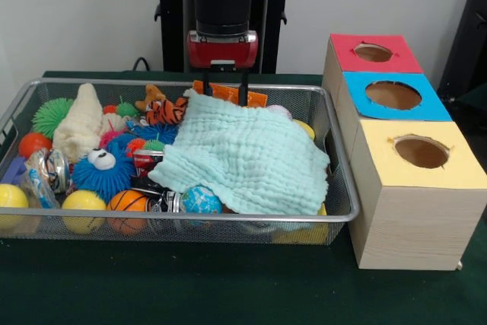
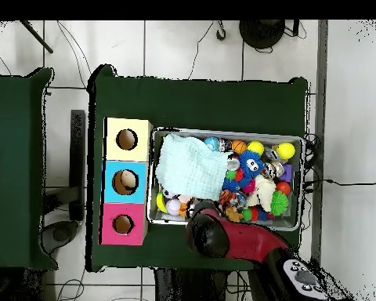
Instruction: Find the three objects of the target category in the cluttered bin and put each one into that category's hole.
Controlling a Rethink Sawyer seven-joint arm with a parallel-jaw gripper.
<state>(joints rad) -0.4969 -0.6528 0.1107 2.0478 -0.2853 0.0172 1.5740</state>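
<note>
The bin [image 1: 190,217] is a silver wire-mesh basket full of toys; it also shows in the overhead view [image 2: 226,132]. A pale mint cloth [image 1: 251,159] covers its right half. The blue-framed hole [image 1: 393,95] tops the middle wooden box, seen from above too [image 2: 125,182]. My gripper [image 1: 224,90] hangs open over the bin's far side, with its fingertips [image 1: 243,95] at the cloth's far edge, in front of an orange packet [image 1: 228,95]. It holds nothing. In the overhead view the arm [image 2: 222,239] hides the gripper.
The red-framed hole [image 1: 373,52] and the yellow-framed hole [image 1: 421,151] flank the blue one. The bin's left half holds a blue spiky ball with eyes [image 1: 103,173], a tiger plush [image 1: 163,110], a small basketball [image 1: 128,203], a globe ball [image 1: 202,200], yellow balls [image 1: 84,203] and a green spiky ball [image 1: 52,116].
</note>
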